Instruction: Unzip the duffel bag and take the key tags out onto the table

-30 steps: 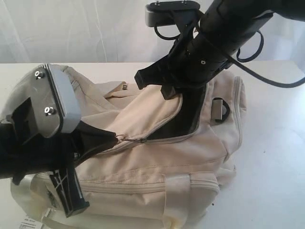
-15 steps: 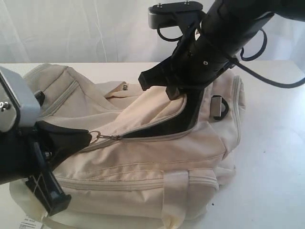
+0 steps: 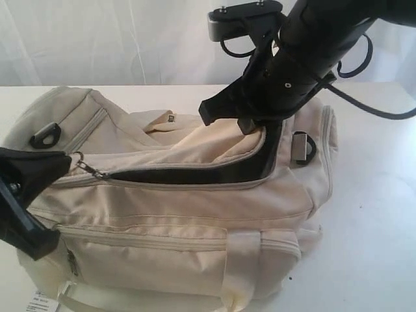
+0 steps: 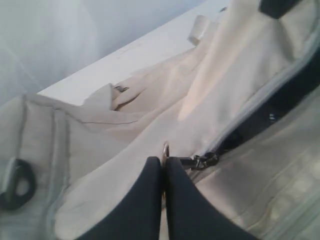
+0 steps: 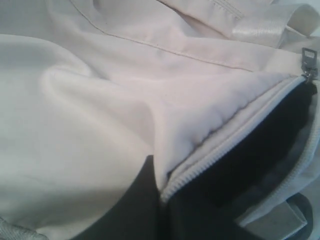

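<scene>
Unzip step, looks nearly done. Left tool [image 4: 163, 161] is clamped on the zipper pull [image 4: 200, 161] near the bag's end. Right tool [image 5: 161, 186] pinches the flap [image 5: 100, 115] edge up. Duffel bag [image 3: 195, 214] sits on the table [image 3: 377, 214]. Key tags not visible inside. Next: free a tool and reach into the opening.

The left gripper [image 4: 163, 165] has its two black fingers pressed together on the silver ring [image 4: 165, 149] of the zip pull, and the slider [image 4: 204, 161] sits just beside the tips. From the slider, a dark open gap [image 4: 285, 94] runs away between the zip edges of the cream duffel bag [image 4: 150, 120]. A black D-ring [image 4: 15, 182] lies on the bag's end, well apart from the gripper, and a strip of white table [image 4: 135, 50] shows beyond the bag.
</scene>
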`<state>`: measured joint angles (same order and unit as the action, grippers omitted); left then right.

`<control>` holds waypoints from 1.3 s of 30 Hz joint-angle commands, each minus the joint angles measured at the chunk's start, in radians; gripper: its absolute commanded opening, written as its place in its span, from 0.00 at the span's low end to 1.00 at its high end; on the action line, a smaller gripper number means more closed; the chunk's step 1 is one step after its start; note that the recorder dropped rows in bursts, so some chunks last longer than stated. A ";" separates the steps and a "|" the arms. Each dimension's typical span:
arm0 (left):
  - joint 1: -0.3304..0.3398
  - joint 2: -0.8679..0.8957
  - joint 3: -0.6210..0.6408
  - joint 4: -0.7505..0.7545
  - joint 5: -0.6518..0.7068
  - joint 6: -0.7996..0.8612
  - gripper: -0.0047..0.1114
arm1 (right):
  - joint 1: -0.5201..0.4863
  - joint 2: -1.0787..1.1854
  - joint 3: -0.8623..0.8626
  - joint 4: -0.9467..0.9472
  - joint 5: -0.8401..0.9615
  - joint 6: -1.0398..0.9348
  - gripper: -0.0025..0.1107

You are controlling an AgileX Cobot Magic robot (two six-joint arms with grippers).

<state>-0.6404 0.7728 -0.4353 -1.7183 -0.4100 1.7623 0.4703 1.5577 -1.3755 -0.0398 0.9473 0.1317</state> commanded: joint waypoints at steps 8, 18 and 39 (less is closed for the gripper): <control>0.000 -0.017 0.005 -0.026 -0.288 0.032 0.04 | -0.005 -0.024 0.009 -0.066 0.020 0.007 0.02; 0.000 -0.017 0.002 -0.026 -0.407 0.114 0.04 | -0.013 -0.030 0.067 -0.093 0.003 0.007 0.02; 0.035 0.091 -0.077 -0.026 -0.177 0.212 0.04 | -0.013 -0.032 0.112 -0.092 -0.021 0.001 0.02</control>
<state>-0.6329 0.8333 -0.5054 -1.7245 -0.7082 1.9567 0.4663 1.5377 -1.2698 -0.1129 0.9199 0.1341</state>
